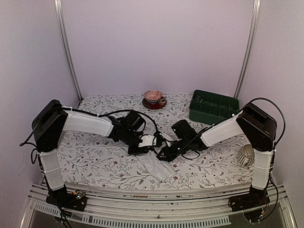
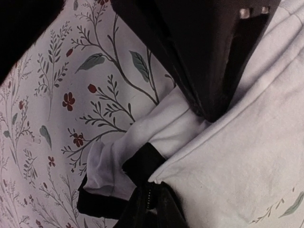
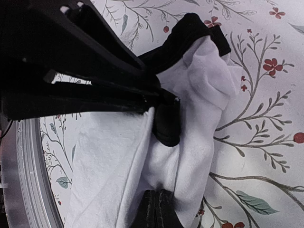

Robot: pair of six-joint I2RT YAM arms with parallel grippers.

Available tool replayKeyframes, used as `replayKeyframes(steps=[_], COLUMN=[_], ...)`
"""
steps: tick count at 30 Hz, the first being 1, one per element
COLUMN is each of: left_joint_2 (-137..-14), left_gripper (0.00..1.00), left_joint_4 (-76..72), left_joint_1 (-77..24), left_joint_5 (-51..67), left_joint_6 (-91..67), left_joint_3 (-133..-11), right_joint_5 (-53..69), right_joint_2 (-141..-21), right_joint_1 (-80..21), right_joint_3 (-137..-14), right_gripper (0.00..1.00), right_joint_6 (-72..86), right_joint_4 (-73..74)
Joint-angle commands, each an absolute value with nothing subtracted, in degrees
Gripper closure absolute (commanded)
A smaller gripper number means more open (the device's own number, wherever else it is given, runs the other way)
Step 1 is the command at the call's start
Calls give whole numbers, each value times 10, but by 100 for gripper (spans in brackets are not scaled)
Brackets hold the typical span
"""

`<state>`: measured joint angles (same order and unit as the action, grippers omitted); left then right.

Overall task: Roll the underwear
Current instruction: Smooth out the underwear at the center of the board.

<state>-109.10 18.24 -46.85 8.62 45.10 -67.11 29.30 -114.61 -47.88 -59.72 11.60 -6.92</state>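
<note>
Soft even light; wrist views slightly blurred.

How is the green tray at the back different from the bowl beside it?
The green tray is rectangular and split into compartments; the bowl is round and patterned. The tray sits straight on the table; the bowl rests on a dark red saucer. Both stand at the back.

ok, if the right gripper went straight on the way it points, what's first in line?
The white underwear it is shut on: the bunched cloth sits right ahead of the right gripper. Beyond that, probably the left gripper, though depth is unclear.
</note>
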Motion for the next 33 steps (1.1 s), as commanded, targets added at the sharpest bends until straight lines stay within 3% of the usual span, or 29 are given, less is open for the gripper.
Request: replayKeyframes(steps=[1,7,12,17,23,25,33], left_joint_2=[-1109,-1107,-1118,-1121,-1119,-1116,-1112], left_gripper=[86,80,80,75,65,57,47], left_joint_4=[146,127,125,118,115,109,86], left_joint_1=[-484,-490,-491,-493,-494,-493,-493], left_joint_5=[70,51,36,29,20,14,2], left_joint_6=[419,389,380,369,356,349,336], left_joint_3=[-665,-666,-665,-666,-673,-672,-666], right_joint_5=[296,264,222,206,254,276,338], right_joint_2=[-1158,-1124,-1052,-993,-1005,-1025,-1101], right_joint_1=[-479,-479,-479,-479,-482,-483,-484], right_joint_3=[-606,-588,-555,-526,-519,-522,-551], right_gripper=[97,96,75,68,68,72,85], right_joint_6=[109,107,111,113,113,120,135], right_joint_4=[-58,-61,-73,-82,-110,-126,-152])
